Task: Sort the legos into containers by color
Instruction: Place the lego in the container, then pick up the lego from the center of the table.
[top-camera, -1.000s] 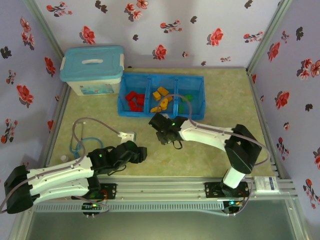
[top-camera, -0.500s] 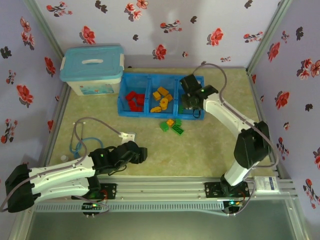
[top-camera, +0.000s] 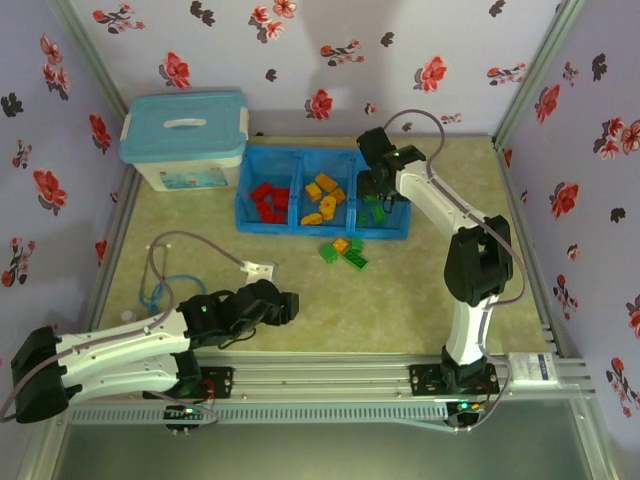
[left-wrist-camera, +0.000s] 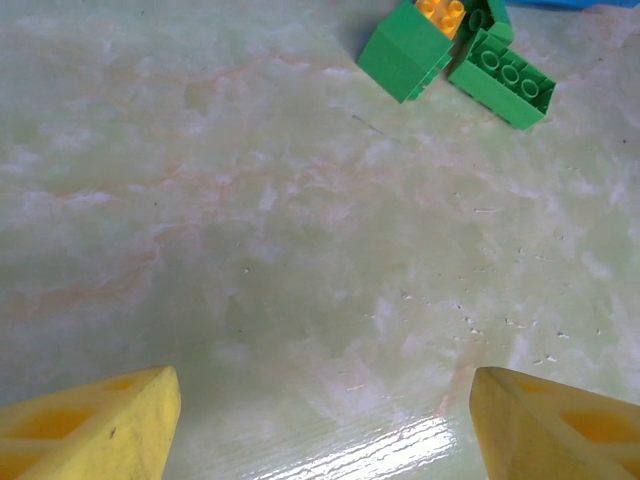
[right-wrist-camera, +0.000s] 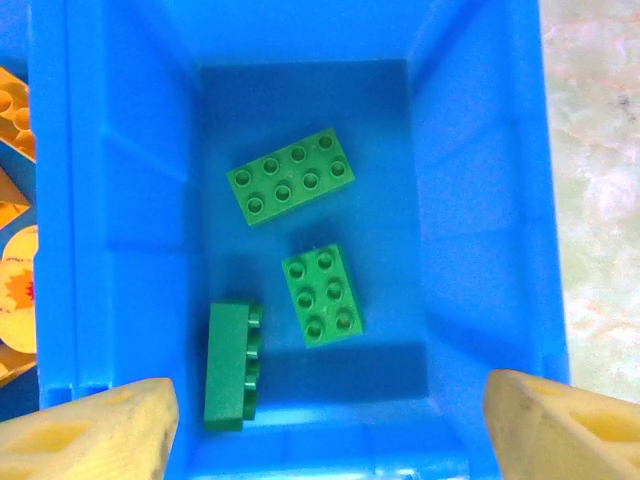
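Flowery walls (top-camera: 300, 60) stand around a green tabletop (top-camera: 440, 270). At the back sits a blue tray (top-camera: 290, 229) with three bins side by side. Beside it is a white box (top-camera: 185, 140) with a teal lid. Red legos (top-camera: 266, 200) lie in the left bin and orange legos (top-camera: 325, 198) in the middle bin.

The right claw (top-camera: 374, 192) hangs over the right bin. Its fingers (right-wrist-camera: 90, 430) are wide apart and hold nothing. Under it, three green legos (right-wrist-camera: 290, 177) lie in that bin, two with bumps up and one on its side.

Just in front of the tray, three green bricks (left-wrist-camera: 405, 50) and one orange brick (left-wrist-camera: 440, 12) sit bunched together on the tabletop. The left claw (top-camera: 280, 305) is low over the tabletop near the front, well apart from them. It is open too, with nothing in it.
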